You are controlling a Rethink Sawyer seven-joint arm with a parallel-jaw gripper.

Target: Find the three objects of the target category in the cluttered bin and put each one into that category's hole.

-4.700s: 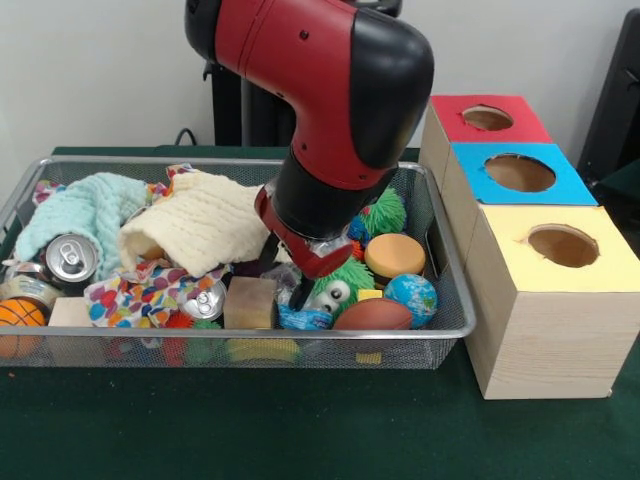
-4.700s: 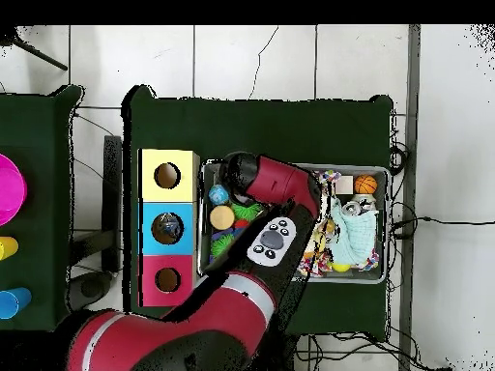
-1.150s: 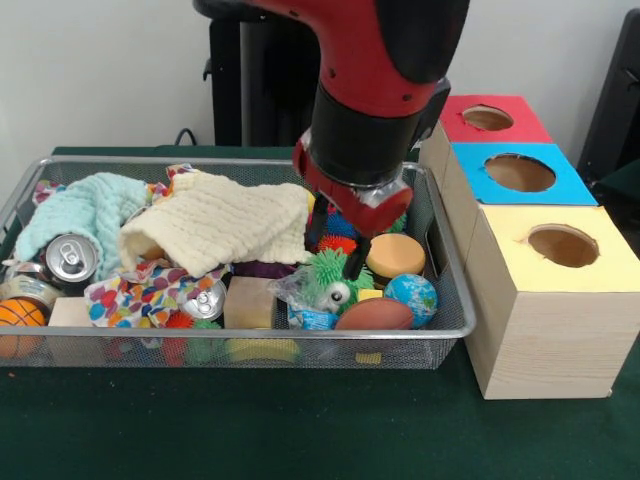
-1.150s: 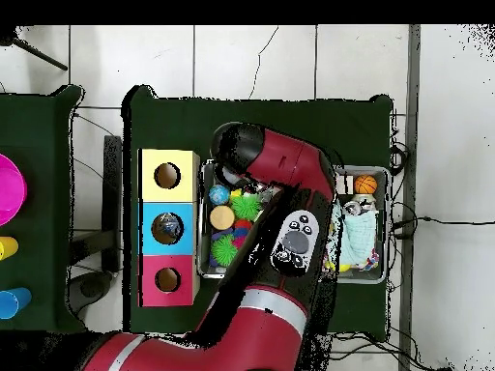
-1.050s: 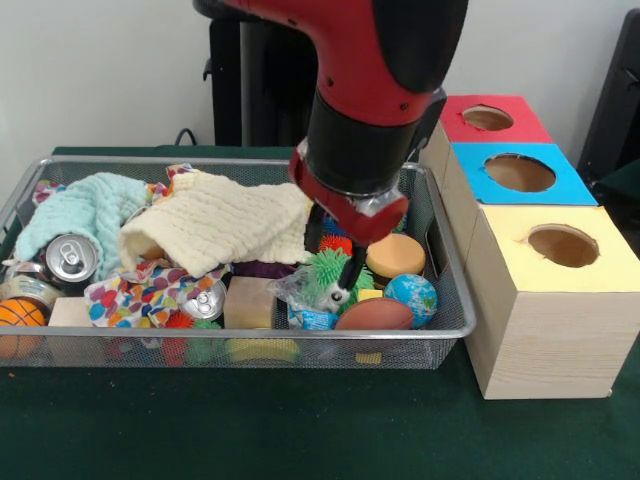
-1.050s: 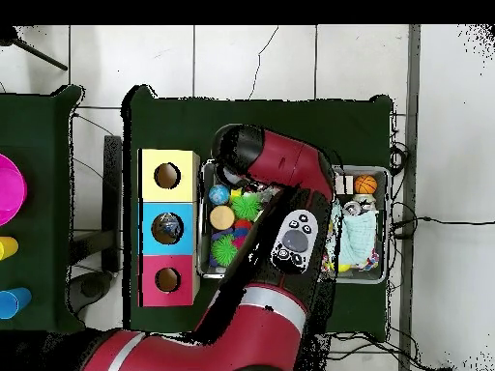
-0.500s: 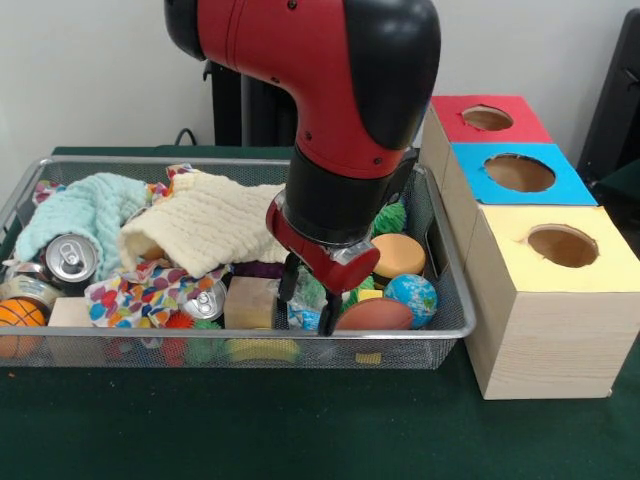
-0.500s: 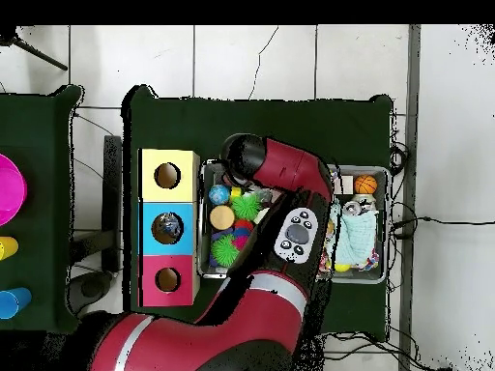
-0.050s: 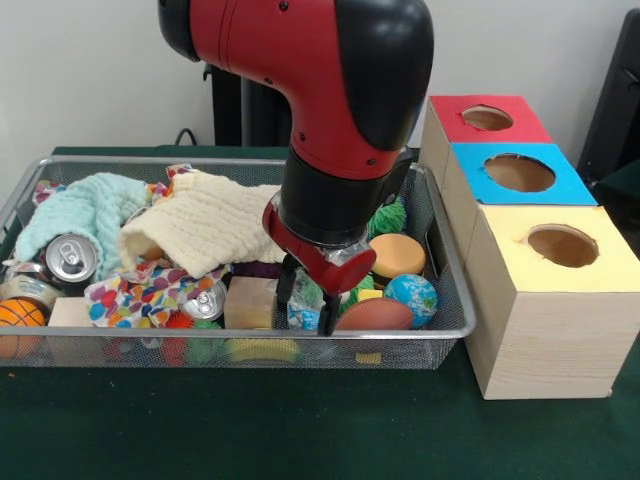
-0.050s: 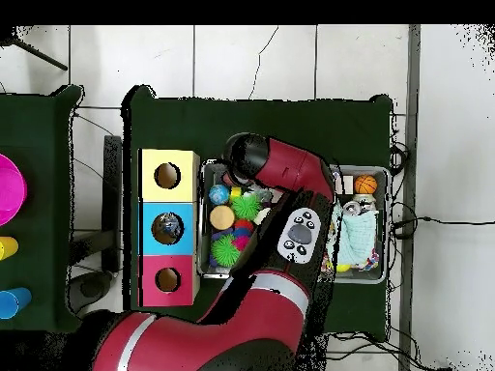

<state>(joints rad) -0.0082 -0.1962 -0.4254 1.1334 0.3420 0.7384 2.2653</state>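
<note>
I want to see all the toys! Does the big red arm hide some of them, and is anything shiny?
Front view: the arm covers the middle of the bin, and the can top shines. Overhead view: the arm hides most of the bin's middle.

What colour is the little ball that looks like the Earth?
Blue with green patches; the ball shows best in the front view.

Green spiky ball [image 9: 386, 216], orange ball [image 9: 395, 255], globe ball [image 9: 411, 298] lie in the bin's [image 9: 452, 330] box-side end.
</note>
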